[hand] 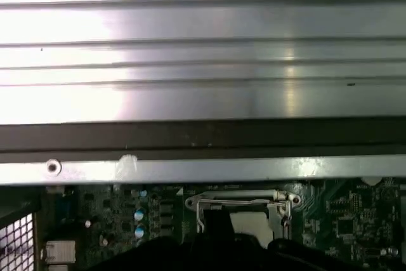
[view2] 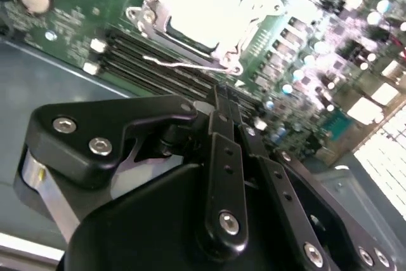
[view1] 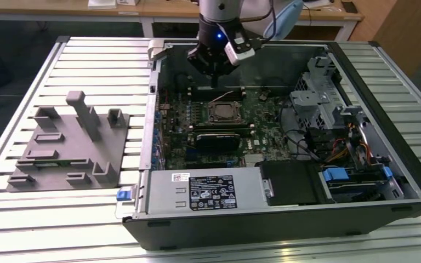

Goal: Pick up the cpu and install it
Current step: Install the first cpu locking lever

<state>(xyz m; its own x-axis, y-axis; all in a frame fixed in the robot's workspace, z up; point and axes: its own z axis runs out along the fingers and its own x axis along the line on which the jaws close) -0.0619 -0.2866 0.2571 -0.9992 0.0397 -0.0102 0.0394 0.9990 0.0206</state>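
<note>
We see the exterior view evenly lit from above, the slatted worktop (view1: 86,60) bright and the open computer case (view1: 284,142) darker inside, with its deep corners in shadow. A small blue light glows on the arm (view1: 218,36). In the first wrist view the metal slats (hand: 203,61) glare almost white, with a hot streak near the middle, while the motherboard (hand: 127,220) beneath looks soft. In the second wrist view the cpu (view2: 196,4) in its socket is blown out to pale white, the board around it blurs, and the black pincer (view2: 222,103) close to the lens stays fairly sharp.
</note>
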